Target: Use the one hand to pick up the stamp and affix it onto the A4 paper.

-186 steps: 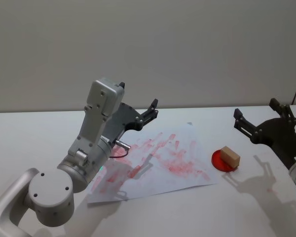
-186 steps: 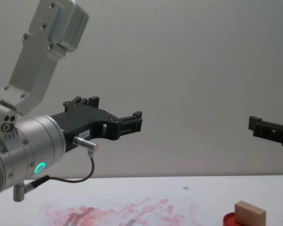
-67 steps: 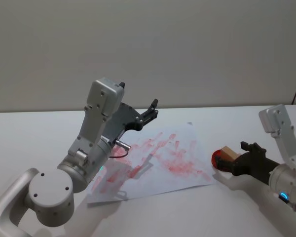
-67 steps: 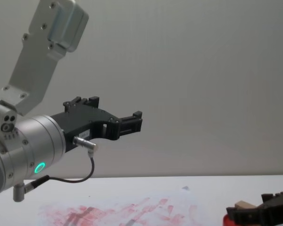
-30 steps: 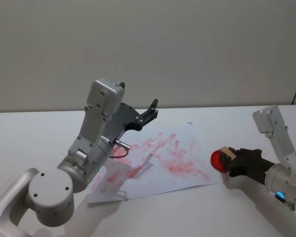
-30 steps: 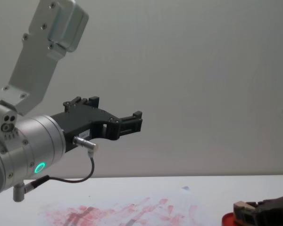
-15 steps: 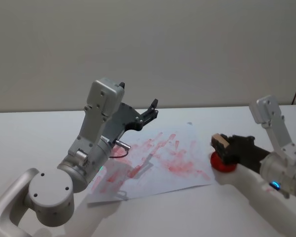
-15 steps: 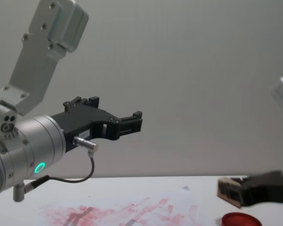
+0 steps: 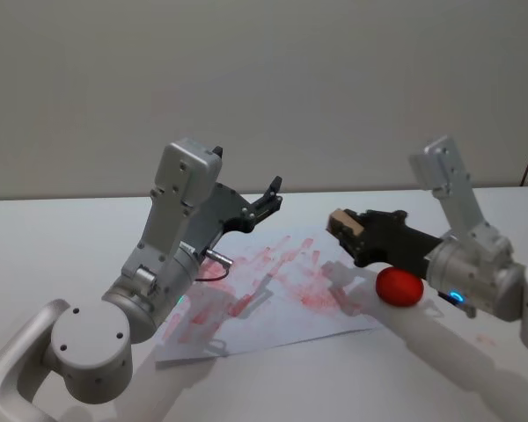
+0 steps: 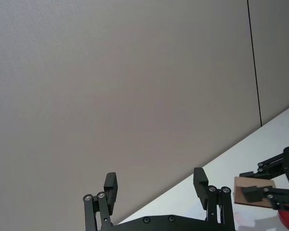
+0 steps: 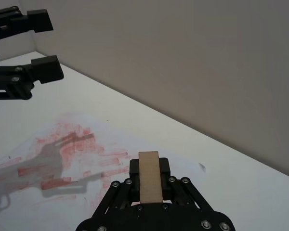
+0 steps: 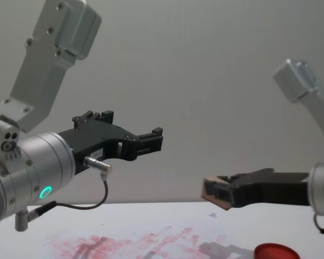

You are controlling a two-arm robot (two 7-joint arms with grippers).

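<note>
A4 paper (image 9: 282, 294) flat at mid-frame of the head view. Left gripper (image 9: 271, 195) parked above it, jaws apart. Right gripper (image 9: 350, 236), right of centre, clamped on the stamp (image 9: 342, 221) over the paper's right edge. Probably the carry step; next, lowering squarely onto the sheet.

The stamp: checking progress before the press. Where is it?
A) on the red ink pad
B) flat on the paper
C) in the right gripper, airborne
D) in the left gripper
C: the right gripper is shut on the stamp, raised above the A4 paper.
</note>
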